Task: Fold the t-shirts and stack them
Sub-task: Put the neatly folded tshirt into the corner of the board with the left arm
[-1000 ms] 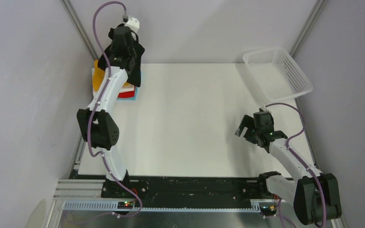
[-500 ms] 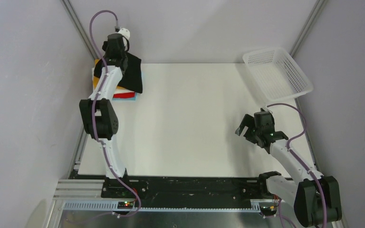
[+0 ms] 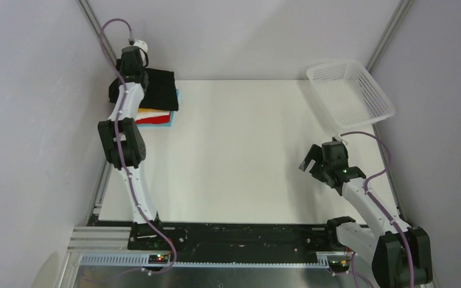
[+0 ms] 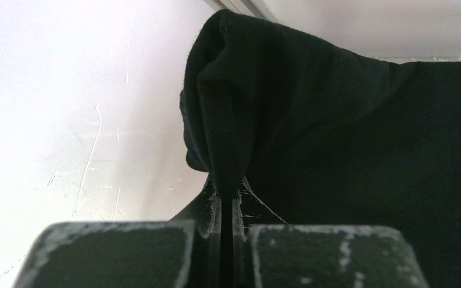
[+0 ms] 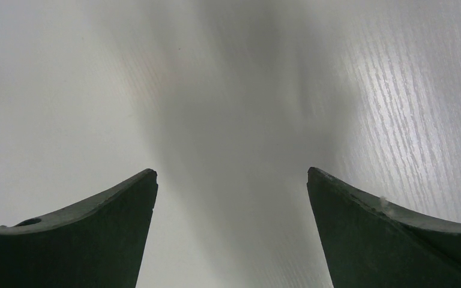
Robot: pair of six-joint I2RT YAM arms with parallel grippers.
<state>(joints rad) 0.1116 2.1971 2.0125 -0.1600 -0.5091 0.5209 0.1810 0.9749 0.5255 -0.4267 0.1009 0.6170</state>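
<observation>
The folded black t-shirt (image 3: 159,89) lies on top of the stack at the far left corner. Orange (image 3: 153,111), red (image 3: 155,119) and light-blue (image 3: 171,117) edges of the folded shirts show under it. My left gripper (image 3: 126,81) is at the stack's left edge, shut on a fold of the black t-shirt (image 4: 312,114); its jaws pinch the cloth in the left wrist view (image 4: 227,192). My right gripper (image 3: 314,162) is open and empty above the bare table on the right; its fingers (image 5: 120,228) stand wide apart.
A white plastic mesh basket (image 3: 349,91) sits tilted at the far right corner. The white table (image 3: 240,156) spreads between the arms. Grey walls close in on the left, back and right.
My left gripper has moved left and down with the black t-shirt, laying it flat over the stack. My right arm has barely moved.
</observation>
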